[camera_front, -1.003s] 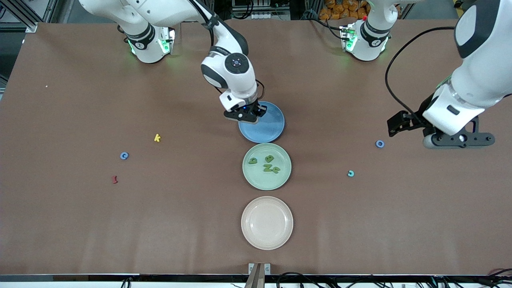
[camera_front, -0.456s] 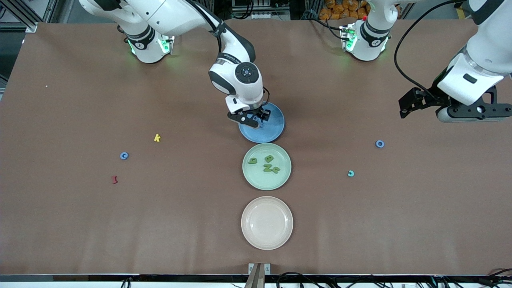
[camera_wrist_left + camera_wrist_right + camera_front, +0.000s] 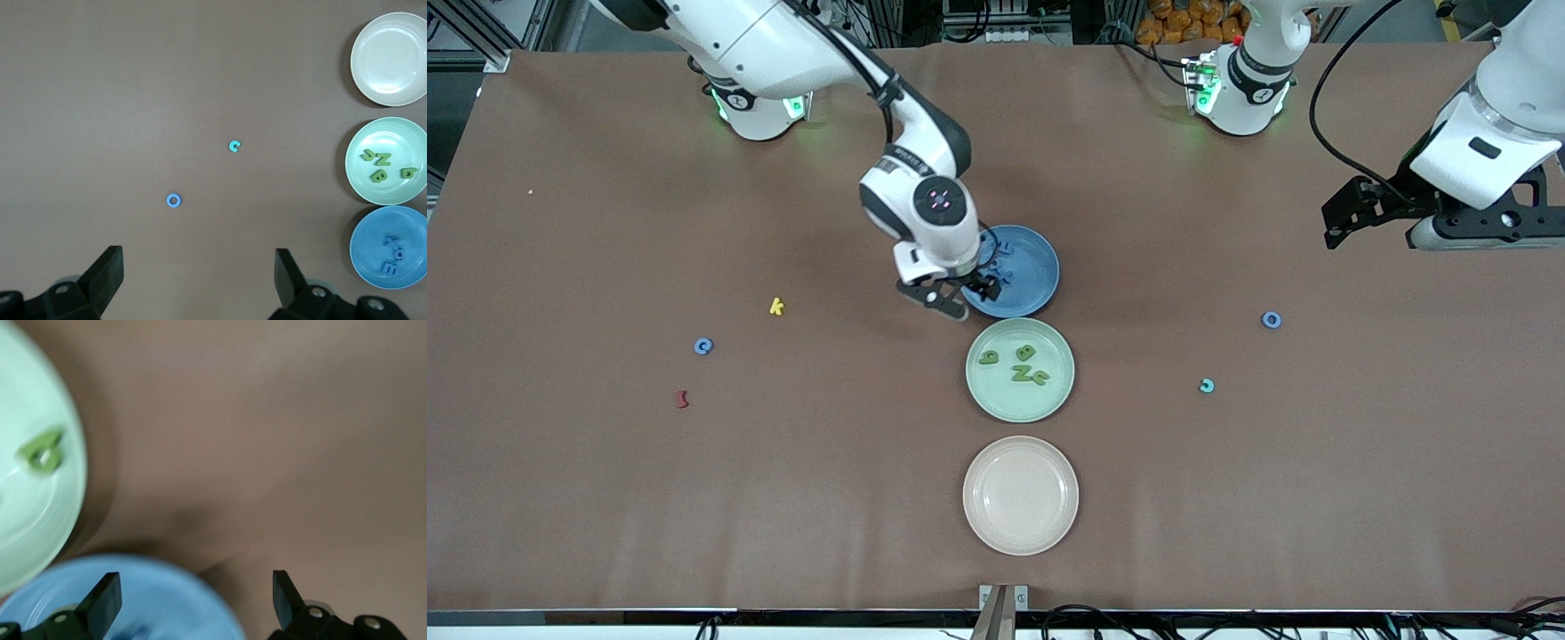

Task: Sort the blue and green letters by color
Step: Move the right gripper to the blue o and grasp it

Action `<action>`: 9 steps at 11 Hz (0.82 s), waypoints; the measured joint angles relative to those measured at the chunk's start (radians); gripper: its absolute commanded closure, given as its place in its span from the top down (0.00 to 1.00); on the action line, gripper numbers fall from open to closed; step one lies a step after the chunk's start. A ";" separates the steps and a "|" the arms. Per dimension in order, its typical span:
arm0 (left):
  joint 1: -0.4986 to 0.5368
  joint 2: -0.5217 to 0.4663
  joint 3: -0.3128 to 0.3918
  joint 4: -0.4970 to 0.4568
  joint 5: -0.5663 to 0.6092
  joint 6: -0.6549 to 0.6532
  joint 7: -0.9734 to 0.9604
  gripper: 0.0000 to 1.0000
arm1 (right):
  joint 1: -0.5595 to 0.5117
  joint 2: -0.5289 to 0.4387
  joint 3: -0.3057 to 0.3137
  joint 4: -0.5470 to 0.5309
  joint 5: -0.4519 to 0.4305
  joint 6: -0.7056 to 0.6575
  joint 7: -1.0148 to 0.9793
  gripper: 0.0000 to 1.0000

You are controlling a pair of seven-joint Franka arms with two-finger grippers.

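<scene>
**Blue drop made, strays left to fetch**

The bench (image 3: pixel 605 498) carried three plates in a row down its middle. The cream plate (image 3: pixel 1020 495) lay nearest the front edge. The green plate (image 3: pixel 1020 370) held four green letters (image 3: pixel 1018 364). The blue plate (image 3: pixel 1016 271), nearest my bases, held blue letters (image 3: pixel 392 253).

My right fingers (image 3: pixel 951 298) stood wide and empty over the blue plate's rim, so I judged a drop finished. My left fingers (image 3: pixel 199 280) hung wide and empty, waiting high over the left arm's end of the bench.

Strays lay on the bench: a blue ring (image 3: pixel 1272 320) and a teal c (image 3: pixel 1207 385) toward the left arm's end, a blue c (image 3: pixel 703 346) toward the right arm's end. Next I needed to descend squarely on a thin, flat piece.
</scene>
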 measured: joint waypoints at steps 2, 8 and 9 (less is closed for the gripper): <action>0.005 -0.007 0.003 -0.007 0.000 0.000 0.014 1.00 | -0.100 -0.017 -0.003 0.008 -0.001 -0.090 -0.086 1.00; -0.003 -0.021 0.040 -0.018 0.000 0.000 0.027 1.00 | -0.504 -0.101 -0.010 -0.017 -0.006 -0.175 -0.521 1.00; -0.010 -0.022 0.055 -0.019 0.000 0.000 0.028 1.00 | -0.560 -0.109 -0.011 -0.037 -0.014 -0.141 -0.589 1.00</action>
